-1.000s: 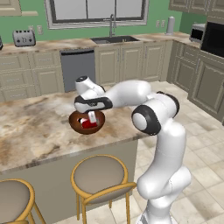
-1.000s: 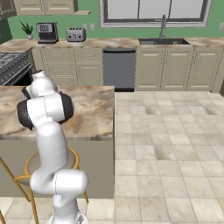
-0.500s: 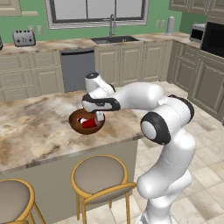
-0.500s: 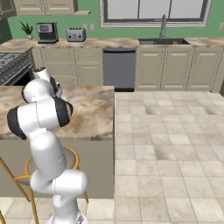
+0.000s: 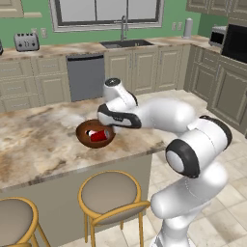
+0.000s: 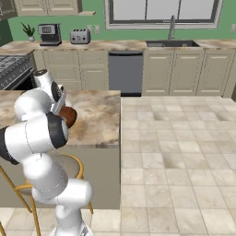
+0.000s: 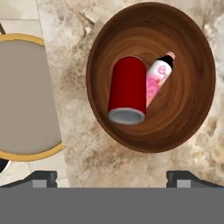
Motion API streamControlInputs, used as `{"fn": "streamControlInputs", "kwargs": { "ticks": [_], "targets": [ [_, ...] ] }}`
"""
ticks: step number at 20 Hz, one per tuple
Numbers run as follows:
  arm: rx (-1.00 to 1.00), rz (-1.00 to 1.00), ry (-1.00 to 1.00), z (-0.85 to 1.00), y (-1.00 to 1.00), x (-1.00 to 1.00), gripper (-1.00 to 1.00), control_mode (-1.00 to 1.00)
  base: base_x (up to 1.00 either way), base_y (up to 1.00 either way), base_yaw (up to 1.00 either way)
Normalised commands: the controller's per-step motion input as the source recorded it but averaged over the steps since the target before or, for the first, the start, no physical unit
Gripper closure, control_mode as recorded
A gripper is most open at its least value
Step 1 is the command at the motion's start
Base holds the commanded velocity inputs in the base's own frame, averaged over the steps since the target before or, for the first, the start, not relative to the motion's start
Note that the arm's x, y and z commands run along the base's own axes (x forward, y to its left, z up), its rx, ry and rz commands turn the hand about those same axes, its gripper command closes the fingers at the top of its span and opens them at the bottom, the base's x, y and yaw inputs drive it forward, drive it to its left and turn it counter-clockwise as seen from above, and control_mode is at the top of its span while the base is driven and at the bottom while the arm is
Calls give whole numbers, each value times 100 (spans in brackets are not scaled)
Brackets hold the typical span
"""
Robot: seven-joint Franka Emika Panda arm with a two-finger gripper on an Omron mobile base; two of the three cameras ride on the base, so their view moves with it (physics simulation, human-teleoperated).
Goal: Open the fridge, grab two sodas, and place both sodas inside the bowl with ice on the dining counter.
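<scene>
The reddish-brown bowl [image 7: 192,65] sits on the marble dining counter [image 7: 87,153]. In it lies a red soda [image 7: 127,89] on its side, touching a pink and white bottle [image 7: 158,76] with a dark cap. My gripper [image 7: 112,179] hovers just above the bowl's right rim, open, with nothing between its fingertips [image 7: 41,177]. From the left base view the gripper [image 5: 108,121] hangs over the right edge of the bowl [image 5: 83,132], and the soda [image 5: 99,136] shows red inside. The right base view shows part of the bowl [image 6: 70,117] behind my arm. The fridge is out of view.
Two round stools [image 5: 108,193] [image 5: 14,219] stand against the dining counter [image 5: 38,140] on my side; one stool seat [image 7: 22,96] shows in the hand view. Behind the island runs the wall counter with sink [image 5: 120,43] and dishwasher [image 5: 84,77]. Tiled floor [image 6: 175,152] lies open to the right.
My hand has drifted right across the bowl and the elbow has swung back. The jaws have spread a little wider. The soda lies still in the bowl.
</scene>
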Motion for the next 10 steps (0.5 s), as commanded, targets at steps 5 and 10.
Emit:
{"fn": "streamControlInputs", "kwargs": {
  "ticks": [5, 10],
  "targets": [
    [4, -3, -5, 32, -26, -39, -100, -100, 0, 0, 0],
    [3, -5, -4, 37, -23, -41, -100, -100, 0, 0, 0]
  ]
}}
